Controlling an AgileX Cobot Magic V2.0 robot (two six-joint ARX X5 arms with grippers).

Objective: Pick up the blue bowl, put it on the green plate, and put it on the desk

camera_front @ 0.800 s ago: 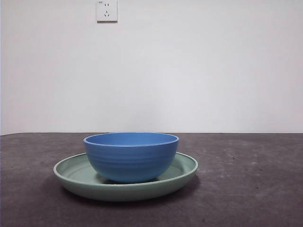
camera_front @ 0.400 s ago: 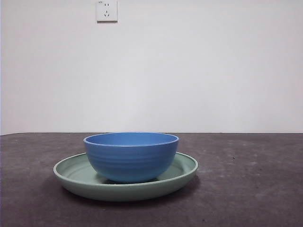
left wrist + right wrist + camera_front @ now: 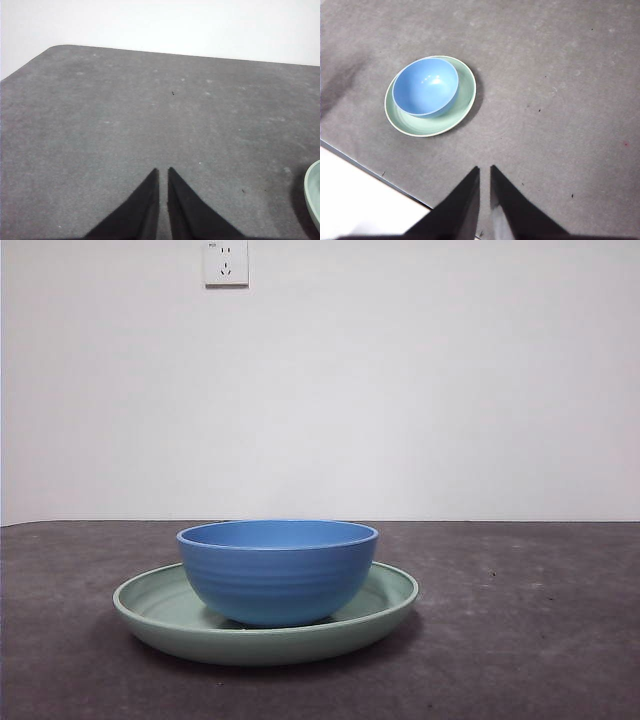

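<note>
The blue bowl (image 3: 277,570) stands upright inside the green plate (image 3: 150,605), which rests on the dark desk (image 3: 520,630). The right wrist view shows the bowl (image 3: 425,86) in the plate (image 3: 465,95) from high above, well away from my right gripper (image 3: 483,172), whose jaws are shut and empty. My left gripper (image 3: 162,174) is shut and empty over bare desk (image 3: 150,110), with only the plate's rim (image 3: 312,192) at the picture's edge. Neither gripper shows in the front view.
A white wall with a socket (image 3: 225,262) stands behind the desk. The desk's edge (image 3: 370,170) runs close to the plate in the right wrist view, and its rounded corner (image 3: 55,48) shows in the left wrist view.
</note>
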